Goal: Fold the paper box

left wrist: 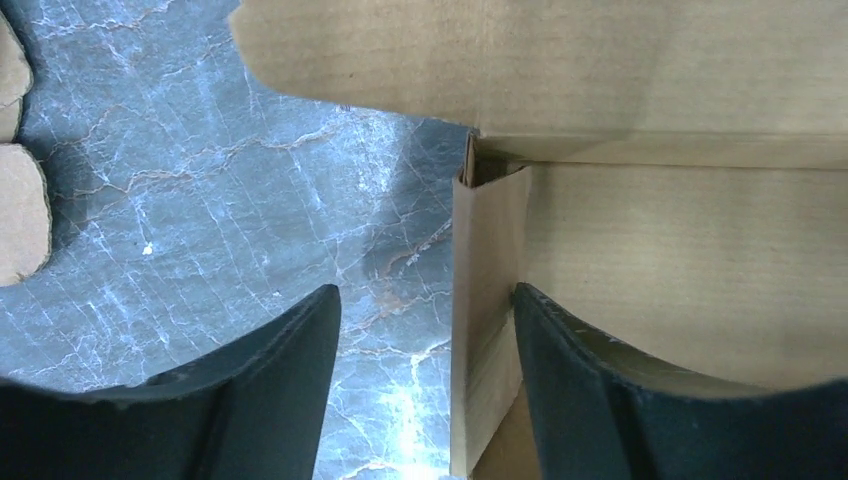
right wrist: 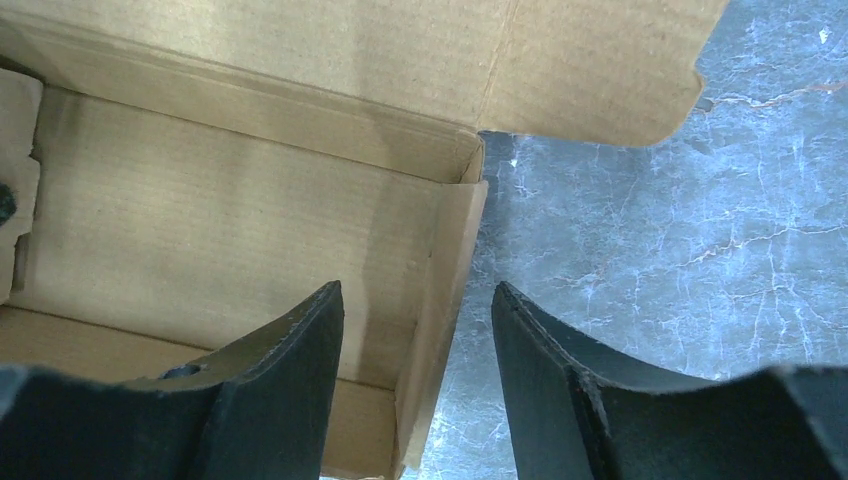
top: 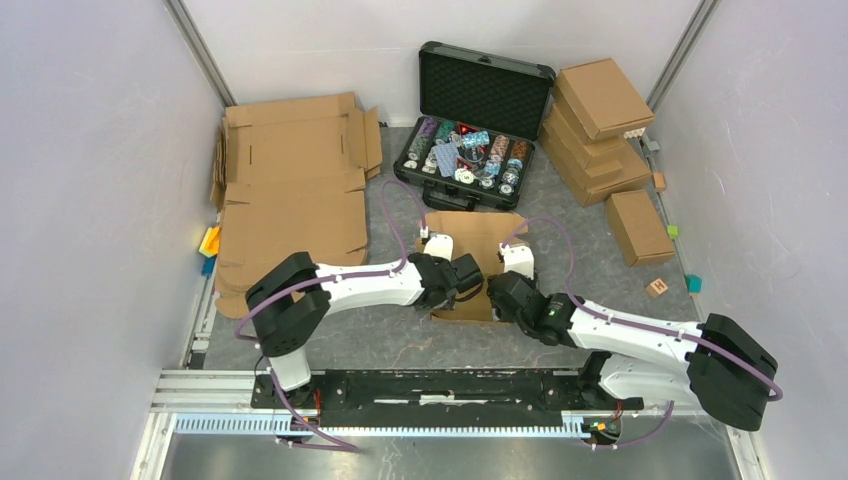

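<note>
The paper box (top: 478,235) lies half-formed in the middle of the table, brown and open-topped, with its side walls raised. My left gripper (top: 474,283) is open astride the box's left wall (left wrist: 488,300). One of its fingers (left wrist: 290,380) is over the table outside the wall and the other (left wrist: 590,390) is inside, against the wall. My right gripper (top: 497,291) is open astride the right wall (right wrist: 445,290). One of its fingers (right wrist: 290,380) is inside the box and the other (right wrist: 560,380) is outside. Neither gripper pinches the cardboard.
An open black case (top: 483,85) of poker chips stands just behind the box. Several folded boxes (top: 598,130) are stacked at the back right, with one more (top: 638,226) beside them. Large flat cardboard sheets (top: 295,190) lie at the left. Small coloured blocks (top: 657,287) sit near the edges.
</note>
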